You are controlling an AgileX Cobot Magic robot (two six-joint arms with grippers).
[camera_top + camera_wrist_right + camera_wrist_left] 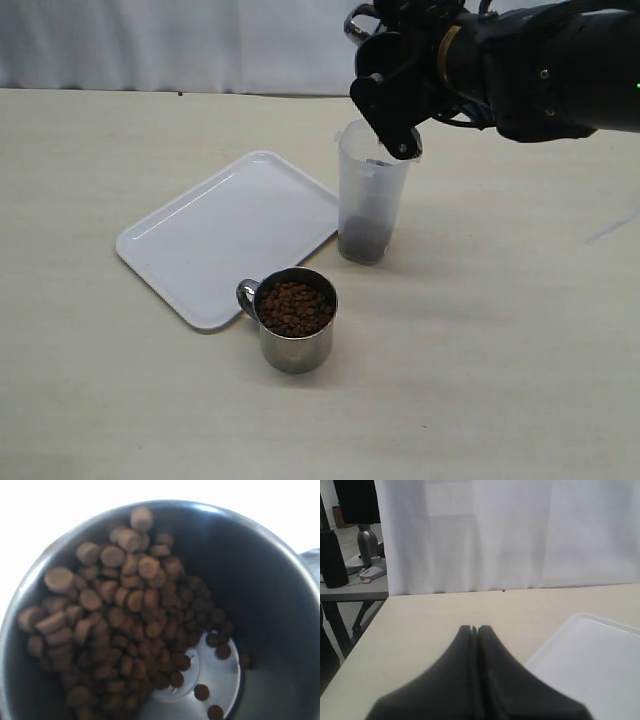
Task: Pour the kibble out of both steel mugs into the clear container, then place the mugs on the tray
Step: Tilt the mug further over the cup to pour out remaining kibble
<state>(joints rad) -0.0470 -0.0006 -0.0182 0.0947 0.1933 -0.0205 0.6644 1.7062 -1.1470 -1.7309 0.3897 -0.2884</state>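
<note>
My right gripper hangs over the clear container, shut on a steel mug of which only a shiny edge shows there. The right wrist view looks straight into that tilted mug: kibble is heaped to one side and part of the steel bottom is bare. A dark layer of kibble lies in the container's bottom. The second steel mug, full of kibble, stands by the white tray. My left gripper is shut and empty, held well above the table.
A white curtain closes off the back of the table. In the left wrist view the table's side edge shows, and past it stands a lower side table with a few items on it.
</note>
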